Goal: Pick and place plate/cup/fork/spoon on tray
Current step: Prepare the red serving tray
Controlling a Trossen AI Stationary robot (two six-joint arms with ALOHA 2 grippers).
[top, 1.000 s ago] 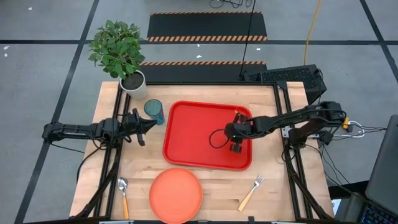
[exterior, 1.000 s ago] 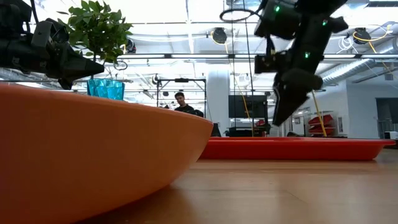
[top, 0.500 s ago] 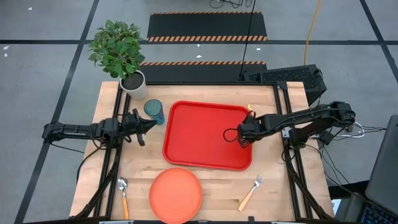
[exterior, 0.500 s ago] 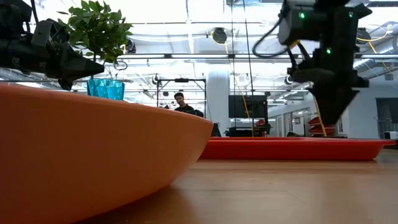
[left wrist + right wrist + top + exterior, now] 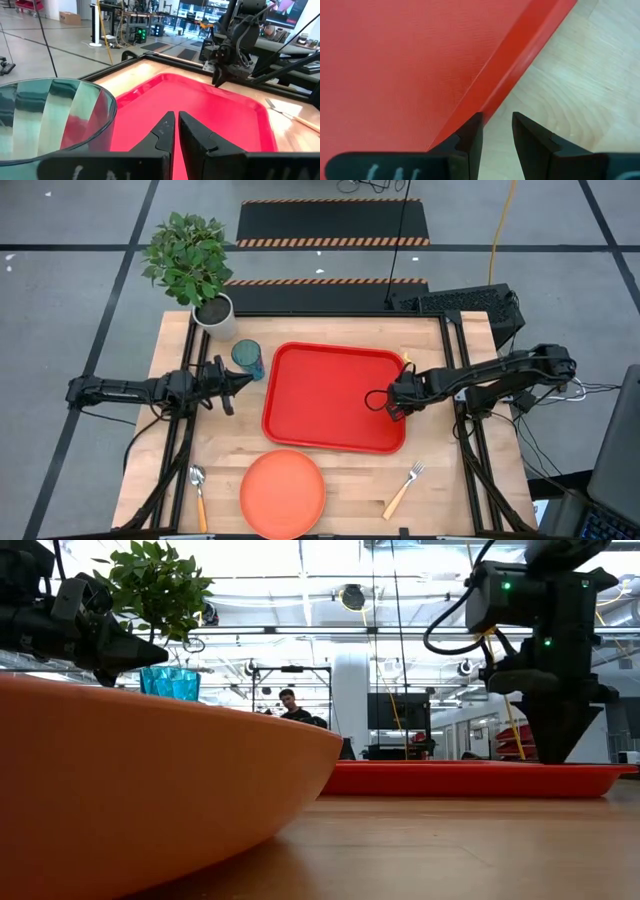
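Note:
The red tray (image 5: 330,395) lies in the middle of the table. My right gripper (image 5: 393,408) points down over the tray's right rim (image 5: 520,55), open, one finger above the rim and one above the wood. My left gripper (image 5: 240,383) stays level and shut, just near of the teal cup (image 5: 247,358), which stands left of the tray. The orange plate (image 5: 283,493) lies at the near edge. The spoon (image 5: 199,495) lies to its left and the fork (image 5: 403,489) to its right, all flat on the wood. My right gripper comes down from above at the tray's right rim (image 5: 492,95), its fingers set across the rim. Whether a fingertip (image 5: 470,132) touches the rim, I cannot tell. The tray lies flat on the table.
A plant in a white pot (image 5: 215,313) stands at the far left corner, behind the cup. Bare wood (image 5: 440,450) shows between the tray and the table's right edge. A person (image 5: 290,705) is in the room far behind the table.
My right gripper has gone across the tray toward the table's right edge, sunk a little, and rolled about its own pointing line; it now stands over the tray's right rim. The tray has stayed in place.

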